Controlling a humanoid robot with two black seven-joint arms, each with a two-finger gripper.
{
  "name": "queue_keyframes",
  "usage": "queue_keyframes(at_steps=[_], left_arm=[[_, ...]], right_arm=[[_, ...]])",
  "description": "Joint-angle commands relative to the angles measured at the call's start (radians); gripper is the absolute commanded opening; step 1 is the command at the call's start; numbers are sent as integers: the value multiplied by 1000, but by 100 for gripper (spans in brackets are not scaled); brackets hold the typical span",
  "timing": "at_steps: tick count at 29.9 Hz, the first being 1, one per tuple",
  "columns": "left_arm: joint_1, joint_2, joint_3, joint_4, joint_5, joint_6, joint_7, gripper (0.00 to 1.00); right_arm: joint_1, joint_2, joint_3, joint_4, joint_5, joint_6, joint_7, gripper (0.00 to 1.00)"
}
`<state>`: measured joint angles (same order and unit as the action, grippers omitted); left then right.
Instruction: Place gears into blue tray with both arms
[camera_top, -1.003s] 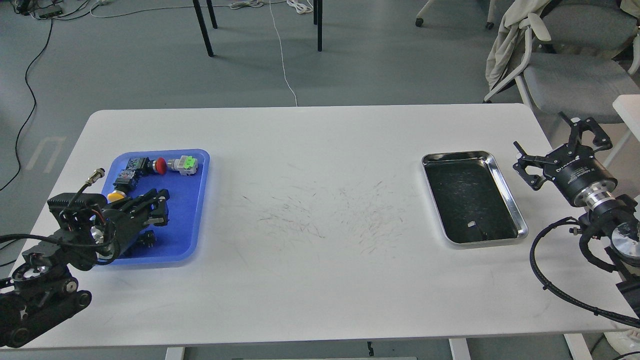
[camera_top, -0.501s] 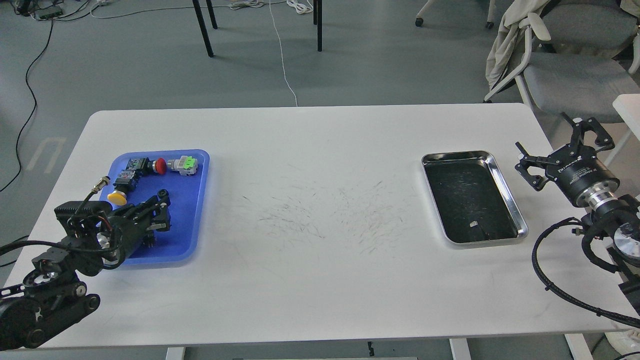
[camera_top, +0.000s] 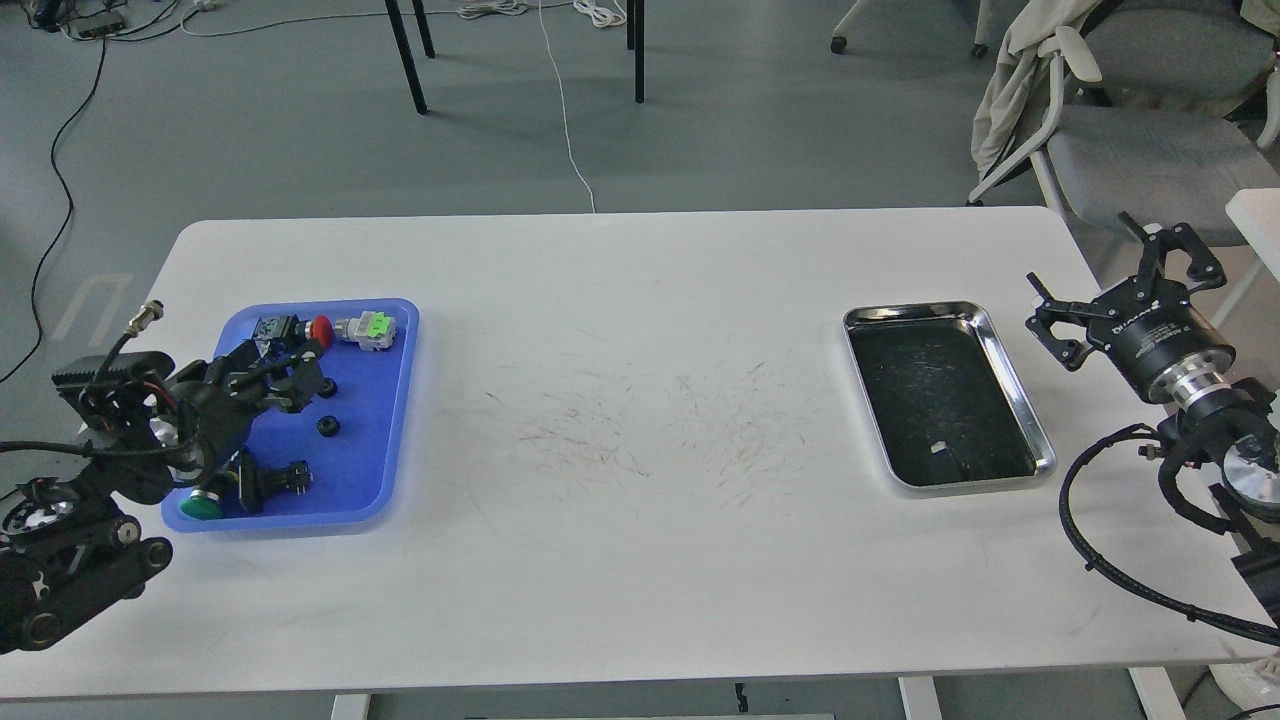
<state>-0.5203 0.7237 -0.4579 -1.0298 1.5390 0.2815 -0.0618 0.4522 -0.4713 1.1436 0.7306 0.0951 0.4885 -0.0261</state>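
Observation:
The blue tray (camera_top: 385, 400) lies at the table's left. One small black gear (camera_top: 327, 426) rests free on its floor, near the middle. A second small black piece (camera_top: 328, 387) sits just above it by my left fingertips; it looks like the other gear. My left gripper (camera_top: 300, 368) hovers over the tray's left half, pointing right, open and holding nothing. My right gripper (camera_top: 1095, 272) hangs off the table's right edge, beside the silver tray, with its claws spread wide and empty.
The blue tray also holds a red push button (camera_top: 322, 330), a grey-and-green connector (camera_top: 368, 328), a green push button (camera_top: 202, 505) and a black switch body (camera_top: 280, 478). A silver metal tray (camera_top: 985, 320) stands at the right. Chairs stand beyond the table's far right corner.
My left arm has drawn back to the left and away from the tray's middle, uncovering a gear on the tray floor and the green button. The right gripper shifted only slightly.

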Motion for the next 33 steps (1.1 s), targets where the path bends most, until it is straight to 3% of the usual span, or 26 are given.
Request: queue_keyframes(at_steps=[1,11,15,17,22,29,33], left_arm=[[-90,0,-25,20,-169,1,5,98],[-217,-121,-107,120,-862,-12,-1,98],[-253,-226,-128,140,-970,-31,-15,98],[-254,-260,-203,140,-1013,-67,-36,98],[-247,-332,-393,201,-1083,-214,-59,98],[-257,-392,-420,474,-1347,-566,-67,98],[-242,-389,-412,517,-1416,-651,-69,98]], right_arm=[[6,7,-1,0,0,0,0,99],[23,59,-5,32,6,0,0,99],[20,60,-4,72,15,0,0,99],[17,62,-4,85,15,0,0,99],[25,82,2,85,15,0,0,99],[46,97,2,76,12,0,2,99],[65,100,2,76,12,-33,2,99]])
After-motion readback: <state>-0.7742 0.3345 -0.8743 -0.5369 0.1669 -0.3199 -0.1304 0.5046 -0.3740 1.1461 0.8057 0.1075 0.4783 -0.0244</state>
